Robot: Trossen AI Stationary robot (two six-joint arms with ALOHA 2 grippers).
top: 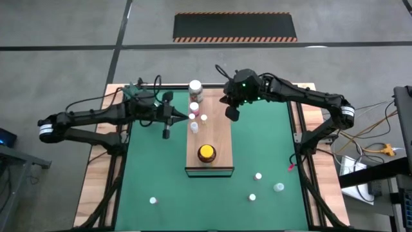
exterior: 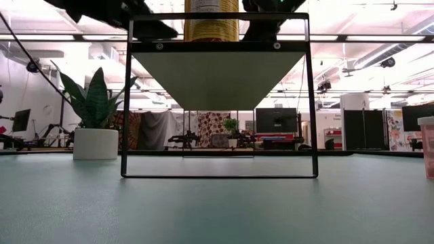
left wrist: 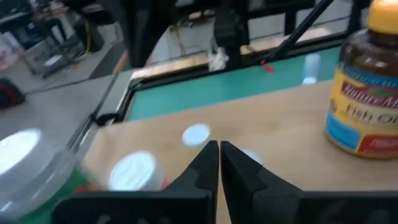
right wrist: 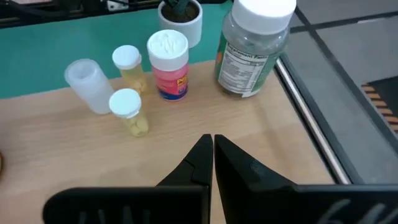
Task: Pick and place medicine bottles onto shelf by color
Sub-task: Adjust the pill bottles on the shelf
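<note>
- Your shelf [top: 215,138] lies in the middle of the green mat [top: 154,174], long axis running from the near edge of the counter to the far edge.
- At its far end you have a cluster: a white-lidded jar [right wrist: 252,40], a pink bottle [right wrist: 168,62], two small yellowish bottles [right wrist: 129,111] and a clear tube [right wrist: 92,86]. The amber jar [top: 206,153] stands alone at the near end.
- Your right pincer [right wrist: 210,163] is clenched and empty, hovering over the shelf's far end, the cluster just ahead of its tips.
- Your left pincer [left wrist: 219,167] is also clenched and empty, at the shelf's left edge near the same cluster, with the amber jar off to one side.
- Loose bottles are left on the mat: three on the right [top: 258,175], near the front, and one white cap [top: 153,200] at front left.
- The relation that matters: those loose bottles lie well apart from both pincers, toward the near edge. I judge the right arm is closer to the right-hand three, the left arm to the lone one.
- Either pincer must open before any pick.
</note>
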